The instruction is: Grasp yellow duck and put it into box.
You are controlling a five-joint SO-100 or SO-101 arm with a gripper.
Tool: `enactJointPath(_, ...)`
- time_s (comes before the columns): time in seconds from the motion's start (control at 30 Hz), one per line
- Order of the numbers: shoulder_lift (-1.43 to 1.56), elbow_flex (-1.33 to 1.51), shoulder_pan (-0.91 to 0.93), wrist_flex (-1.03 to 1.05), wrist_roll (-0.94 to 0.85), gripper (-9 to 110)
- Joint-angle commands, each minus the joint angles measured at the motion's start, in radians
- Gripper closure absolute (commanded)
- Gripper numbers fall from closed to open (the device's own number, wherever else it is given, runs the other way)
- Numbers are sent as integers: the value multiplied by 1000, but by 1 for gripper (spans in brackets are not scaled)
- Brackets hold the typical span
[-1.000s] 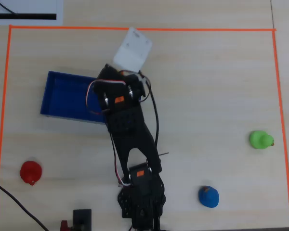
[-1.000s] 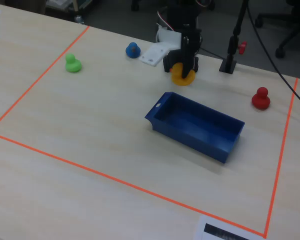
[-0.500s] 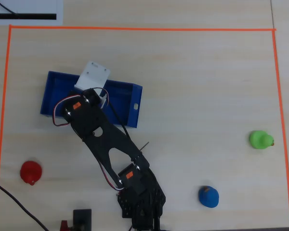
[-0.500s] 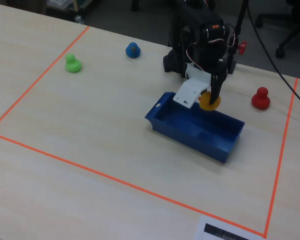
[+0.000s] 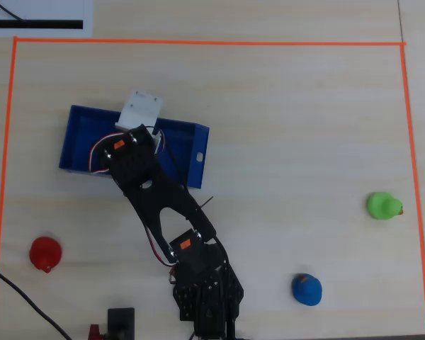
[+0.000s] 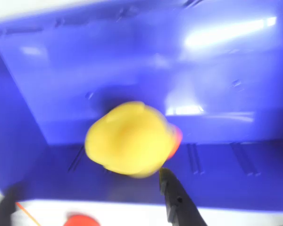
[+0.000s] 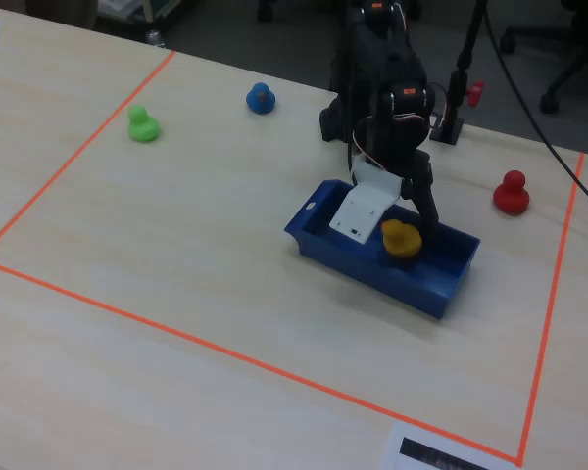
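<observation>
I see a pale wooden table [image 7: 176, 245] bordered by orange tape [image 7: 73, 162]. From left in the fixed view: green duck [image 7: 141, 124], blue duck [image 7: 261, 98], then the box [image 7: 441, 279]. The yellow duck [image 7: 402, 238] is inside the box, beneath the hand's [image 7: 397, 233] fingers; I judge it released, as the grip has loosened.

Duck [image 7: 402, 238] inside box [image 7: 345, 258], beneath pincer [image 7: 400, 220].

Arm extended from its far-side base toward the near right in the fixed view, gripper [image 7: 404, 227] pointing down, jaws parted.
</observation>
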Motion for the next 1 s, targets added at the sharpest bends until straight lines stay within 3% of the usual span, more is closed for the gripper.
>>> enactJointPath(0.0, 115, -71, 67, 25, -12, 59)
enactJointPath(0.13, 299, -167, 206, 158, -40, 101)
enactJointPath(0.3, 684, -101, 425, 281, -273, 101)
enactJointPath(0.43, 1068, 288, 528, 270, -449, 101)
enactJointPath(0.6, 1513, 729, 586, 258, -486, 101)
enactJointPath(0.8, 1732, 1077, 715, 202, -548, 101)
enactJointPath(0.97, 1733, 1278, 729, 132, -578, 101)
